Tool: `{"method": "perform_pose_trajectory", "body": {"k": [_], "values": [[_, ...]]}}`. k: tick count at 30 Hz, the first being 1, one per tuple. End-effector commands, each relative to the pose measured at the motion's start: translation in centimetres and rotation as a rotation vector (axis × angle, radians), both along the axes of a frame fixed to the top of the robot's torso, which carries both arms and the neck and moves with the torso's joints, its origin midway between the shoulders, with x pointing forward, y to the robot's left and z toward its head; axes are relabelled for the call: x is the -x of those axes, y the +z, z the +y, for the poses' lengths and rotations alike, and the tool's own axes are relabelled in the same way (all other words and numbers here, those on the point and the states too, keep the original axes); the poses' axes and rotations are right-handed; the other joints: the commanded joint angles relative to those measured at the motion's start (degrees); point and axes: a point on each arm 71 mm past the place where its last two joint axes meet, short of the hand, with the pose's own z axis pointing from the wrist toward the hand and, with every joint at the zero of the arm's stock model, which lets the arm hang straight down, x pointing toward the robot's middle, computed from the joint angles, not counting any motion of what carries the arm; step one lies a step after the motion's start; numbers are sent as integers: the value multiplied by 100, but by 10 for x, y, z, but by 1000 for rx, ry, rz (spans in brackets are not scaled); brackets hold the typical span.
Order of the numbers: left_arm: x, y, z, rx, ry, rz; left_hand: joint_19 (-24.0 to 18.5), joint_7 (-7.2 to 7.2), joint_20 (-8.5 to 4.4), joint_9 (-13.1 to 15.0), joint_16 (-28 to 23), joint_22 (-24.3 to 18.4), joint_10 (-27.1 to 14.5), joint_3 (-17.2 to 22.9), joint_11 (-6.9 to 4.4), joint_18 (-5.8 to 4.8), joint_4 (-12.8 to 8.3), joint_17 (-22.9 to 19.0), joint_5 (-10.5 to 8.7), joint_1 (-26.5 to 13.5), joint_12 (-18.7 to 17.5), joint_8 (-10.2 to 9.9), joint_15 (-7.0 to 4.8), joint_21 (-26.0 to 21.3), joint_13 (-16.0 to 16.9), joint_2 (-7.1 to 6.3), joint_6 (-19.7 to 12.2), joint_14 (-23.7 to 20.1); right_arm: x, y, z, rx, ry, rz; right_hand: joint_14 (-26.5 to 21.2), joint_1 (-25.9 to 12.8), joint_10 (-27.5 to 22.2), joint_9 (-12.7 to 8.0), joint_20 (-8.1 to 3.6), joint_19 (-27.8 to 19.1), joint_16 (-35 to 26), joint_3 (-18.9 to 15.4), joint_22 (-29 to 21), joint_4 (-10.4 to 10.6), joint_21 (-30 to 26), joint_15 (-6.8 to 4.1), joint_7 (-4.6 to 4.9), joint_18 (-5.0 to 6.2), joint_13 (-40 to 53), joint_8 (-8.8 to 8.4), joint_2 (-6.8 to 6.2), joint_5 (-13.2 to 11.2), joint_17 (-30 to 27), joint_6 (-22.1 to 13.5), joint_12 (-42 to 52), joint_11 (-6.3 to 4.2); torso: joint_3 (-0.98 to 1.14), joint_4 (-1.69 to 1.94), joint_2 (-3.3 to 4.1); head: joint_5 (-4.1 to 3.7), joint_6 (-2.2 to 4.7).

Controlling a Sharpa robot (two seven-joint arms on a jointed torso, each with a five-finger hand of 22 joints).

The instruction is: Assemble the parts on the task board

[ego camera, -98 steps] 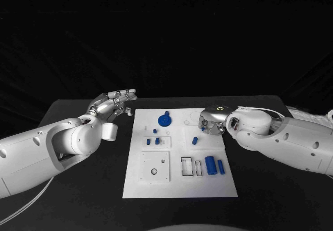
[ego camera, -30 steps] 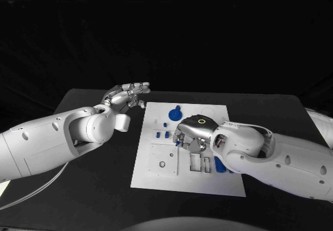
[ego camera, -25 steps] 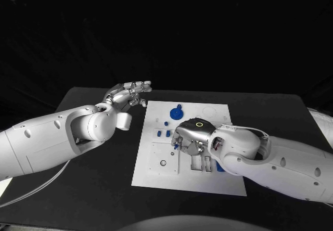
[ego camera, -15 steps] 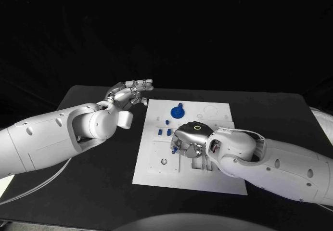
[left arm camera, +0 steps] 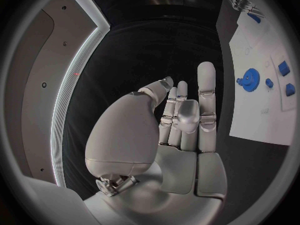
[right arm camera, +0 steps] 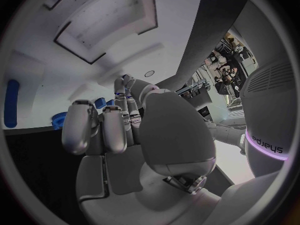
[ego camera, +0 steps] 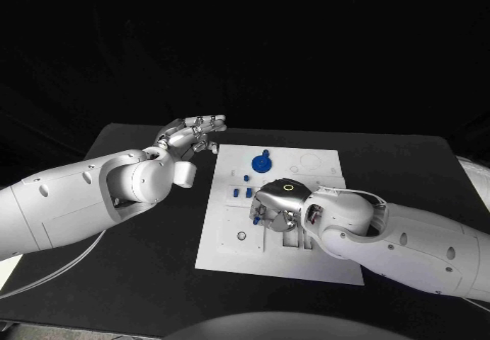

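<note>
The white task board (ego camera: 228, 249) lies in the middle of the black table. A blue gear (ego camera: 261, 163) stands at its far end, with small blue parts (ego camera: 241, 192) just nearer. My right hand (ego camera: 275, 209) hangs low over the board's middle, fingers curled down. In the right wrist view its thumb and a fingertip (right arm camera: 125, 85) pinch a small blue part over the board (right arm camera: 94, 20). My left hand (ego camera: 192, 134) floats beyond the board's far left corner, fingers straight and apart, holding nothing. The left wrist view shows that hand (left arm camera: 181, 120), the board (left arm camera: 262, 115) and the gear (left arm camera: 250, 78).
A small dark ring (ego camera: 241, 236) lies in a square plate on the board's near left. Rectangular slots (ego camera: 291, 241) sit under my right forearm. A long blue part (right arm camera: 11, 102) lies on the board in the right wrist view. Bare black table (ego camera: 143, 248) surrounds the board.
My right hand has moved from the board's far right side to its middle and risen higher over it. The left hand has stayed where it was. The camera has shifted.
</note>
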Motion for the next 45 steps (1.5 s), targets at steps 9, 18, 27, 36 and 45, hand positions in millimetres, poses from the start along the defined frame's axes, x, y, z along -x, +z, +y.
{"method": "perform_pose_trajectory", "body": {"k": [9, 18, 27, 36, 45], "values": [[1, 1, -3, 12, -24, 0, -39, 13, -1, -6, -20, -8, -50, 12, 3, 100, -34, -4, 21, -23, 38, 30, -1, -20, 10, -1, -9, -30, 1, -7, 3, 59, 13, 14, 273, -217, -220, -25, 3, -5, -3, -39, -56, 49, -16, 22, 62, 10, -78, -76, -76, 41, -47, -130, -58, 82, -7, 2, -5, 5, -19], [1, 1, -3, 11, -27, 5, -43, 15, 2, -6, -26, -10, -80, 14, 8, 100, -38, -21, 22, -21, 45, 34, 3, -24, 9, 2, -12, -40, -1, -6, 1, 28, -12, -14, 205, -489, -1143, -183, 159, -199, -148, -423, -524, 137, -326, 170, 183, 102, -150, -83, -364, 81, -276, -796, -16, 273, -3, 1, -3, -3, -21], [1, 0, -2, 11, -29, 8, -46, 17, 5, -5, -26, -12, -110, 14, 13, 100, -41, -29, 22, -22, 50, 37, 7, -28, 7, 2, -17, -45, 3, 1, -7, -18, -20, -46, 200, -449, -1139, -175, 167, -198, -164, -456, -538, 125, -340, 173, 194, 106, -138, -66, -323, 116, -303, -778, 31, 274, 4, 2, -5, -22, -4], [2, 0, -1, 9, -29, 11, -47, 19, 7, -5, -28, -12, -123, 14, 15, 100, -42, -35, 22, -23, 53, 38, 9, -30, 7, 3, -18, -48, 0, 30, -50, -6, -102, -82, 184, -446, -1157, -176, 168, -207, -211, -640, -601, 112, -388, 163, 149, 117, -142, -72, -428, 96, -376, -791, 83, 253, -6, -17, -4, -120, 87], [2, 0, -2, 11, -35, 11, -47, 19, 7, -5, -28, -12, -123, 14, 15, 100, -42, -35, 22, -23, 53, 38, 9, -30, 7, 3, -18, -48, -21, 55, -97, 96, -229, -162, 187, -224, -1462, -181, 205, -203, -245, -1435, -697, 313, -473, 209, -34, 125, -139, -75, -427, 61, -436, -876, 125, 300, -4, -19, -6, -218, 161]]}}
